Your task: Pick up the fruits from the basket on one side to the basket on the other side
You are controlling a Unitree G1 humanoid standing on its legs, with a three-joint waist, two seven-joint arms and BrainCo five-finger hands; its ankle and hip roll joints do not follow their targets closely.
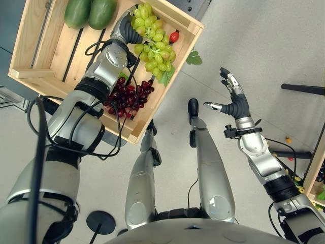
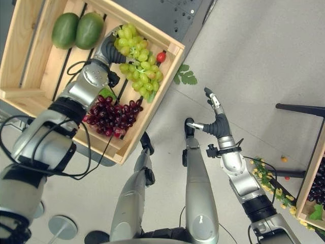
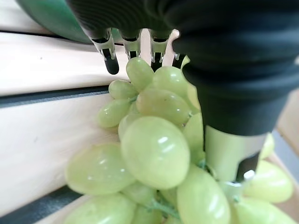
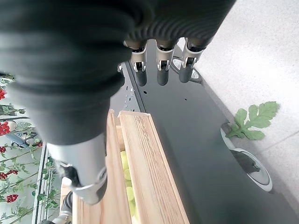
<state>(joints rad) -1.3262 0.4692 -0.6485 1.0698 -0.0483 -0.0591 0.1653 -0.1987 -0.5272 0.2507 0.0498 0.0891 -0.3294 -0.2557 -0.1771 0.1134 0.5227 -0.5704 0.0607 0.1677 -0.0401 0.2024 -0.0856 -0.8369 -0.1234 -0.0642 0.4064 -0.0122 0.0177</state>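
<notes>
Pale grey floor [image 1: 264, 35] all around, with a slatted light wooden crate [image 1: 35, 46] sitting up on the left side. Inside it, the big bunch of green grapes [image 1: 155, 48] lay near the crate's far corner, and the left hand [image 1: 133, 31] was down on it, fingers [image 3: 110, 65] touching the top grapes; they hadn't closed round it. A small red tomato [image 1: 174, 36] sat just beside the grapes, a dark red grape bunch [image 1: 129, 96] nearer, two green mangoes [image 1: 90, 12] further along. The right hand [image 1: 234, 99] hovered over the floor, well apart, fingers spread and holding nothing. A green leaf [image 1: 193, 58] lay by the crate.
</notes>
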